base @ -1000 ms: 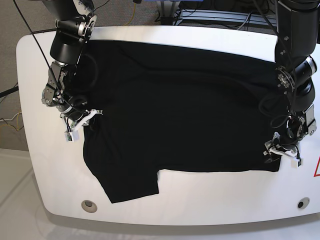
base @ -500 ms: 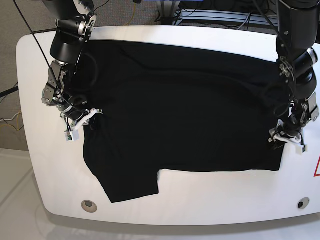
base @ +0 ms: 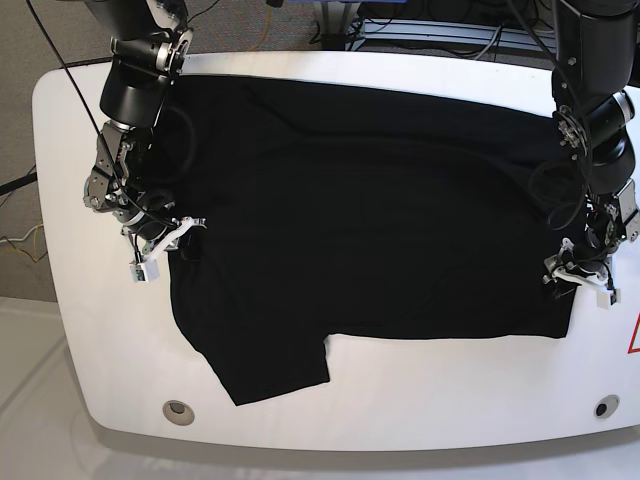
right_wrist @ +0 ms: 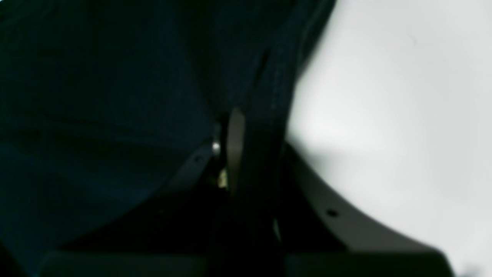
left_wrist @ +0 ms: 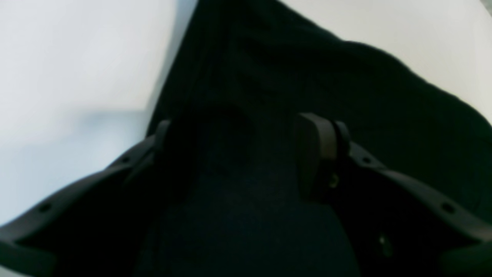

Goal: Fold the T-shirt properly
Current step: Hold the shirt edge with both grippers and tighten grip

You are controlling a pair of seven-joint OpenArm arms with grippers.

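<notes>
The black T-shirt point(base: 370, 220) lies spread across the white table point(base: 450, 400), with one short sleeve point(base: 270, 365) pointing at the front edge. My right gripper point(base: 170, 240) is at the shirt's left edge, shut on the hem; the right wrist view shows its fingers point(right_wrist: 246, 146) pinching the stitched border of the T-shirt point(right_wrist: 96, 77). At the shirt's right edge, near the front corner, is my left gripper point(base: 578, 278). In the left wrist view its jaws point(left_wrist: 238, 154) stand apart with the T-shirt point(left_wrist: 346, 77) lying beneath them.
Bare white table borders the shirt at the front and at both sides. Two round holes point(base: 179, 411) point(base: 601, 407) sit near the front corners. A red triangle mark point(base: 634, 335) is at the right edge. Cables and a frame point(base: 430, 30) lie behind the table.
My left gripper has moved right and slightly back, pulling the shirt's right edge with it. The front sleeve slid a little to the right. My right gripper has stayed put.
</notes>
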